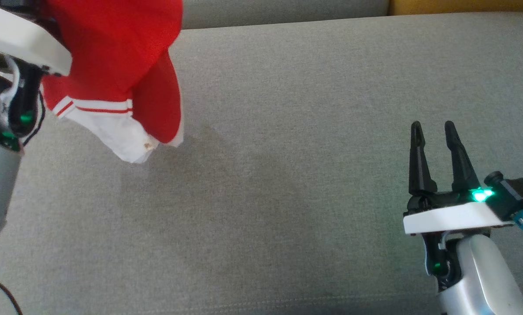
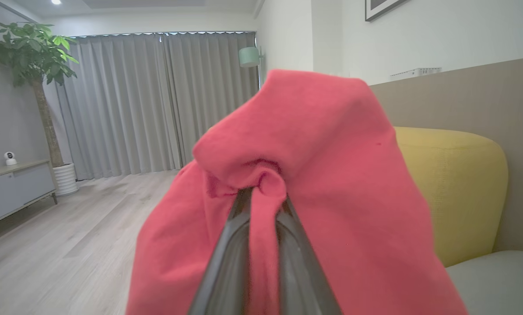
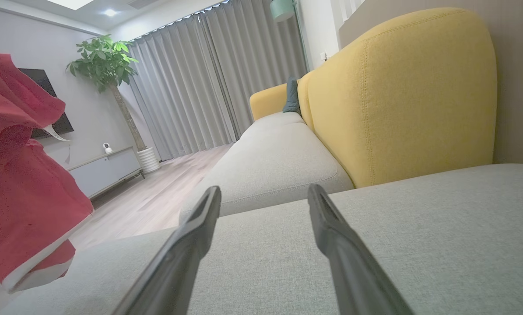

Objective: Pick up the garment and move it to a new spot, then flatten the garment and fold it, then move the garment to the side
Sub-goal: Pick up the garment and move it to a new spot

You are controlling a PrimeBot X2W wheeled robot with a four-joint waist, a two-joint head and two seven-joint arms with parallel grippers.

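Up in the head view's top-left corner the garment hangs over the grey sofa seat, apparently clear of it, its upper part cut off by the frame edge. Close up, the left gripper is clenched on a bunched red fold that hides its tips. The right gripper sits well apart, jaws spread, empty.

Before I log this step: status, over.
Left hand shut on the garment, hanging from it. Right hand open, empty, over grey cushion. Nothing in the way.
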